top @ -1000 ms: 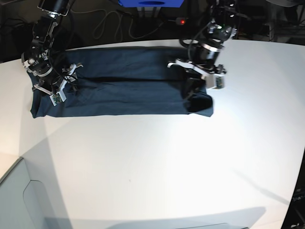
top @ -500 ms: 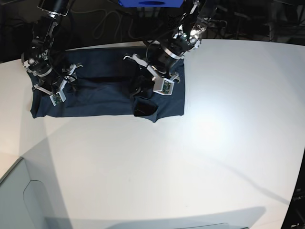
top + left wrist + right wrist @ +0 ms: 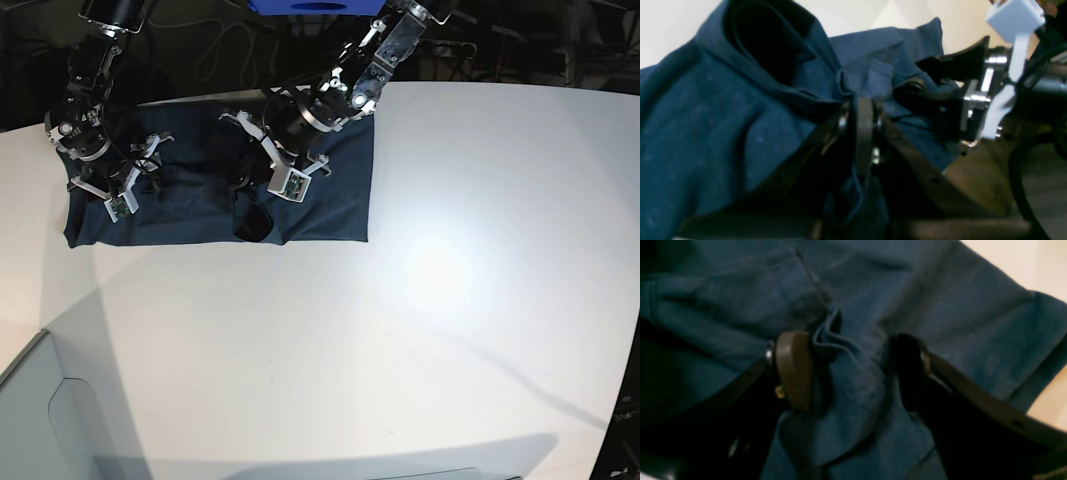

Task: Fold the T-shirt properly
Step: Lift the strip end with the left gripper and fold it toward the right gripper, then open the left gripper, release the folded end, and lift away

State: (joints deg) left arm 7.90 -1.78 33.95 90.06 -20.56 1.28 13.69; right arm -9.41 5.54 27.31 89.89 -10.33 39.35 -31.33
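The T-shirt (image 3: 320, 195) lies on a broad white table (image 3: 420, 330), in the far-left part of the base view, at about 11 o'clock from the table's middle. The tabletop is smooth and bare in front, brightly lit near its centre. Behind it the room is dark, with loose cables (image 3: 225, 50) on the floor and a blue box (image 3: 315, 6) at 12 o'clock.

The garment's long axis runs left to right, 9 to 3 o'clock, roughly parallel to the table's far edge. Its right-hand end is doubled over toward 9 o'clock, so the fold line sits at the 3 o'clock side.

The left gripper (image 3: 248, 190) reaches in from 1 o'clock over the middle of the cloth, its jaws pinched tight on a gathered, lifted edge of the T-shirt (image 3: 723, 110); a dark loop of fabric hangs just below it. The right gripper (image 3: 135, 175) sits at the 9 o'clock end, jaws spread wide with a ridge of fabric (image 3: 853, 380) bunched between the fingers (image 3: 793, 370); whether it grips that ridge I cannot tell.

Both arms stand over the shirt and hide parts of it.
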